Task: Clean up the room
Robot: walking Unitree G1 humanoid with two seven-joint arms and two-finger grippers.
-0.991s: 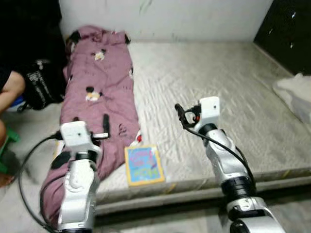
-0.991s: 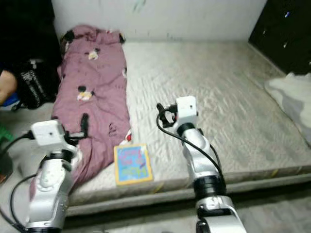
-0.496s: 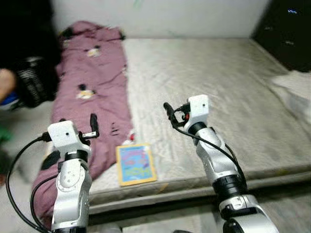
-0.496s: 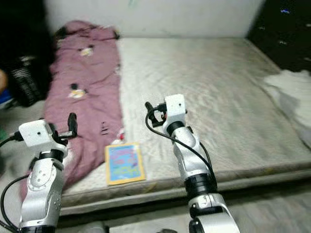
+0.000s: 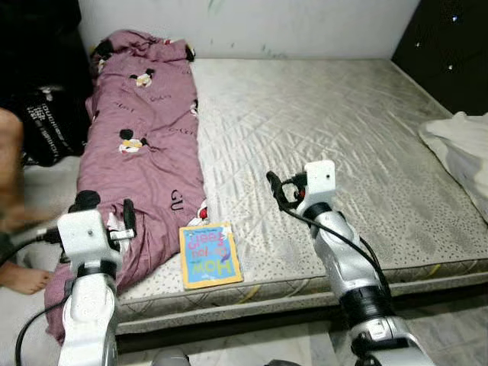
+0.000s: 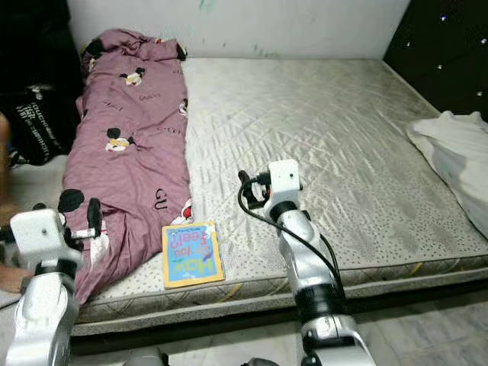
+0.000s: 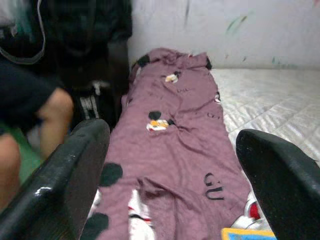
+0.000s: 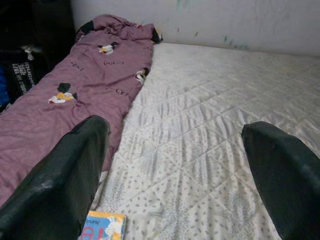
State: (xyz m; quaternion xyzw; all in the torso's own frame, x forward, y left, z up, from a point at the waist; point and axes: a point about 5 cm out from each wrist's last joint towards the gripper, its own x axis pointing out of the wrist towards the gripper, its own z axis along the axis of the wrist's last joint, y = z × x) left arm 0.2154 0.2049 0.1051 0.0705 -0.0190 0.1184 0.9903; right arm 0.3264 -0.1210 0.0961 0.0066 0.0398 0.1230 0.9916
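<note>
A bare quilted grey mattress (image 5: 320,137) lies against a pale wall (image 5: 252,23). Along its left side stretches a long purple blanket (image 5: 145,160) printed with cartoon mouse figures, its lower end spilling over the mattress edge toward the floor. A white cloth (image 5: 461,149) lies bunched at the mattress's right edge, beside a dark panel (image 5: 446,53). A black bag (image 5: 46,126) sits on the floor to the left, next to a person's bare leg and foot (image 5: 19,229). A small picture book (image 5: 209,255) with a yellow border lies flat near the front edge of the mattress, just beside the blanket. The left gripper (image 7: 175,190) hangs above the blanket's lower end, fingers spread wide apart. The right gripper (image 8: 175,180) hovers over the mattress, right of the book, fingers likewise apart.
</note>
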